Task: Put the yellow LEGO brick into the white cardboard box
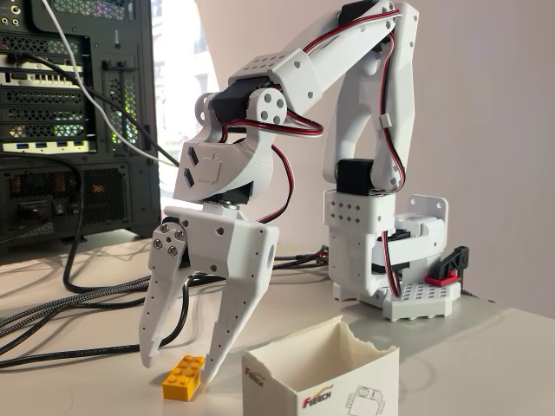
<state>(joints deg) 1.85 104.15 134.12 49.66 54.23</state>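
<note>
Computer tower [78, 113]: a black case with its rear ports and vent grilles facing the camera stands at the left of the fixed view, behind my table.

Table [486, 347]: a pale top carries everything here, bright daylight falling across it from behind.

My arm [347, 52]: white printed segments fold over from a base at the right, red and black wires looping along the joints, the wrist pointing steeply down at the table.

Cables [52, 303]: black and braided leads run from the tower across the tabletop and pass behind my fingers.

My gripper [179, 360]: the two white fingers hang spread wide, tips close to the tabletop; the left tip stands just left of the brick and the right tip comes down at the brick's right end. Whether that tip touches the brick I cannot tell.

White cardboard box [325, 386]: open-topped with an uneven rim, a colourful logo and a line-drawn robot on its front, it sits at the bottom edge, just right of my gripper.

White studded base plate [425, 303]: it lies beside my base, a red clip [444, 277] at its far edge.

Yellow LEGO brick [183, 378]: it lies flat on the table, studs up, between my fingertips and just left of the box, outside it.
</note>
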